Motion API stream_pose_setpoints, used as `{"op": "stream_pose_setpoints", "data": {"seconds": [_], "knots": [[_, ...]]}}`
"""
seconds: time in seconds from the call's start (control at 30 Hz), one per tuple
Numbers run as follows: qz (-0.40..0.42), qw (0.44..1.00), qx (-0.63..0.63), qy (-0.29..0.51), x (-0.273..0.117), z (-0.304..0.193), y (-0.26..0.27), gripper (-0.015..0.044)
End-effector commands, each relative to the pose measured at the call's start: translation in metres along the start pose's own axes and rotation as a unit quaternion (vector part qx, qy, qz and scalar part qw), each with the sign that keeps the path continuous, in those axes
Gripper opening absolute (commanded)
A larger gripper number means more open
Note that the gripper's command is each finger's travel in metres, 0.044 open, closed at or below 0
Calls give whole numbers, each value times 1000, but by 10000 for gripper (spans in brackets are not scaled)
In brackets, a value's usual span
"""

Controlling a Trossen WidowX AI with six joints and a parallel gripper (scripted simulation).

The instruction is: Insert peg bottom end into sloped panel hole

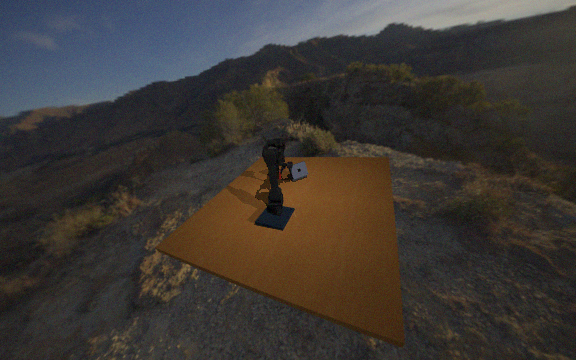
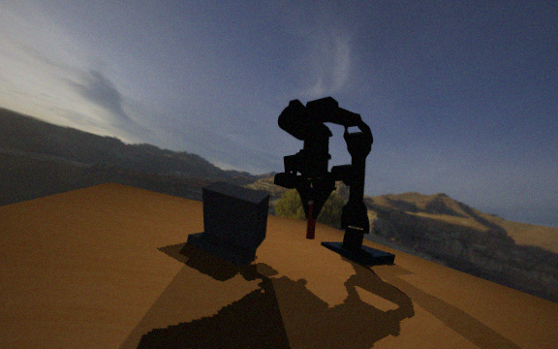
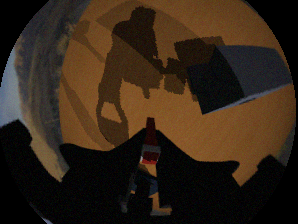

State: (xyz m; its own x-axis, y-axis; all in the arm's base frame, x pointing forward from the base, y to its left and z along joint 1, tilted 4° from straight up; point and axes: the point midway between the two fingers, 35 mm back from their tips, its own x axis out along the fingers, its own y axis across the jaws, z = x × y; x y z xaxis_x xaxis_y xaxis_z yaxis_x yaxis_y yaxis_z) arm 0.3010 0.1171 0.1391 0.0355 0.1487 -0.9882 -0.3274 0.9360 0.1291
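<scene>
A red peg (image 2: pixel 311 227) (image 3: pixel 150 131) hangs nearly upright from my gripper (image 2: pixel 311 213) (image 3: pixel 150 132), which is shut on it. The peg's lower end is in the air above the table; in the top view only a little red (image 1: pixel 280 176) shows beside the arm. The sloped panel (image 1: pixel 296 175) (image 2: pixel 235 213) (image 3: pixel 262 67) stands apart from the peg, with one dark hole (image 1: pixel 299 170) in its pale face. The exterior view shows the panel's back, and the wrist view sees its face at a slant. The hole's exact shape is too small to tell.
The orange table (image 1: pixel 338 250) (image 2: pixel 66 242) (image 3: pixel 185 135) carries the panel and the arm's dark blue base plate (image 1: pixel 269 221) (image 2: pixel 378 257). Shadows of the arm and the panel fall across the table. In the wrist view the panel is at the upper right.
</scene>
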Motion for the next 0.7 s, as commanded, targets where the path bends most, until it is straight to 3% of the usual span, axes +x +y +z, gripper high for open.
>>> {"op": "stream_pose_setpoints", "data": {"seconds": [0.0, 0.67], "knots": [[11, 1000, 15, 1, 3, -2, -4, 0], [55, 996, 70, -17, 3, -2, -22, 0]]}}
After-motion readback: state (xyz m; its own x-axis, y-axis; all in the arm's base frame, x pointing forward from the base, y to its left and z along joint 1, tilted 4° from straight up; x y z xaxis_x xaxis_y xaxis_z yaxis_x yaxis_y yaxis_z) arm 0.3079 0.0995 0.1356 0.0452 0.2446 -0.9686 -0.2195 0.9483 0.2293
